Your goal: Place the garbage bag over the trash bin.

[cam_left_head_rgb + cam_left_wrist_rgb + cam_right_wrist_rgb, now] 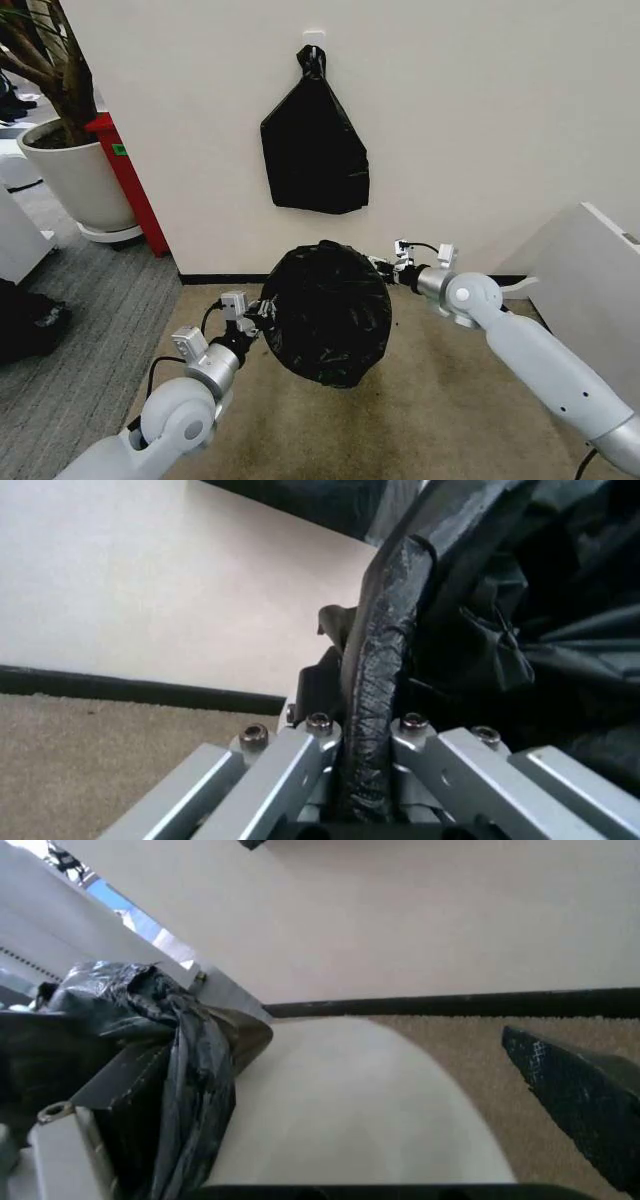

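Note:
The garbage bag [326, 312] is spread into a glossy black dome in the middle of the head view, hiding what stands under it there. My left gripper [262, 313] is at the bag's left edge. In the left wrist view its fingers [300, 761] are shut on a twisted strip of the bag [375, 682]. My right gripper [386, 267] is at the bag's far right edge. In the right wrist view it [350, 1091] stands open, with bag film [190, 1065] draped over one finger and the trash bin's cream wall [350, 1110] between the jaws.
A knotted black bag bundle [313, 150] hangs on the wall right behind. A large white plant pot [75, 185] and a red stand [130, 180] are at the far left. A white cabinet [590, 290] stands at the right. Beige carpet [450, 400] lies in front.

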Controlling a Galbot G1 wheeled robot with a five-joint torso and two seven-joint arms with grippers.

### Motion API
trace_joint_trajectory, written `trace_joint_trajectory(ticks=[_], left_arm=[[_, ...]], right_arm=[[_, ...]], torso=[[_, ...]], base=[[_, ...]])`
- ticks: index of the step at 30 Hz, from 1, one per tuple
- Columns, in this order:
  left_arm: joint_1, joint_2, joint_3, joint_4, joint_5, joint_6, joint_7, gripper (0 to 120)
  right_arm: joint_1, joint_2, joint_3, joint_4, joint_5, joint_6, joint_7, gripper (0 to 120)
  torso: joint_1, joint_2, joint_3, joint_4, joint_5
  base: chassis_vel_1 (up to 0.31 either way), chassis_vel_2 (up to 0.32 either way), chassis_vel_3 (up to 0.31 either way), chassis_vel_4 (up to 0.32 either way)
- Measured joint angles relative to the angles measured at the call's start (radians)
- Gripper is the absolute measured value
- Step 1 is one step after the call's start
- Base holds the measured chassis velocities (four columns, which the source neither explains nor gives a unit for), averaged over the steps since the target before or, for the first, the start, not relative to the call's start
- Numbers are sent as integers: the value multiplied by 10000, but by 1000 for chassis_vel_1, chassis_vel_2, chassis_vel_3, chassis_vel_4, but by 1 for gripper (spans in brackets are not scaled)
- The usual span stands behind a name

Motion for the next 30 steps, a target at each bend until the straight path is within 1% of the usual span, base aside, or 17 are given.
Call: trace_joint_trajectory(ticks=[11, 14, 16, 18, 20, 21, 22, 23, 24, 25, 28, 30], left_arm=[[-51, -111, 13, 216, -69, -3, -46, 1], [-46, -140, 11, 243, -126, -3, -118, 1], [-72, -206, -57, 301, -366, -3, -372, 1], [-97, -243, -81, 323, -484, -2, -482, 1], [-170, -354, -119, 352, -869, 20, -795, 1], [-189, -393, -125, 354, -1004, 35, -890, 1], [-237, -482, -132, 356, -1318, 73, -1124, 1], [-277, -548, -133, 358, -1543, 102, -1311, 1], [-277, -548, -133, 358, -1543, 102, -1311, 1], [-332, -627, -139, 359, -1859, 136, -1545, 1], [-577, -869, -148, 291, -2835, 230, -2306, 1], [-789, -1005, -157, 238, -3412, 252, -2765, 1]], right_arm=[[-303, -391, 436, 897, 680, -64, 579, 100], [-405, -444, 734, 1078, 947, -59, 758, 100], [-732, -527, 1307, 1313, 1246, -52, 1032, 100], [-883, -572, 1511, 1401, 1369, -52, 1113, 100], [-1576, -779, 2238, 1789, 1739, -56, 1211, 100], [-1775, -831, 2396, 1899, 1791, -56, 1208, 100], [-2392, -950, 2827, 2211, 1852, 17, 1154, 100], [-2722, -993, 3069, 2364, 1857, 92, 1092, 100], [-2722, -993, 3069, 2364, 1857, 92, 1092, 100], [-3266, -1024, 3523, 2653, 1857, 179, 972, 100], [-4924, -820, 4844, 3449, 1656, 254, 610, 100], [-5874, -517, 5339, 3783, 1345, 276, 418, 100]], torso=[[0, 0, 0, 0, 1], [0, 0, 0, 1, 1], [0, 0, 0, 4, 1], [0, 0, 0, 4, 3], [0, 0, 0, 2, 1], [0, 0, 0, 1, 1], [0, 0, -1, -1, 3], [0, 0, 0, -2, 5], [0, 0, 0, -2, 5], [0, 1, 0, -2, 4], [0, 1, -1, 0, -3], [0, 2, -1, 1, 3]], base=[[0, 0, 0, 0], [0, 0, 0, 0], [0, 0, 0, 0], [0, 0, 0, 0], [0, 0, 0, 0], [0, 0, 0, 0], [0, 0, 0, 0], [0, 0, 0, 0], [0, 0, 0, 0], [0, 0, 0, 0], [0, 0, 0, 0], [0, 0, 0, 0]])
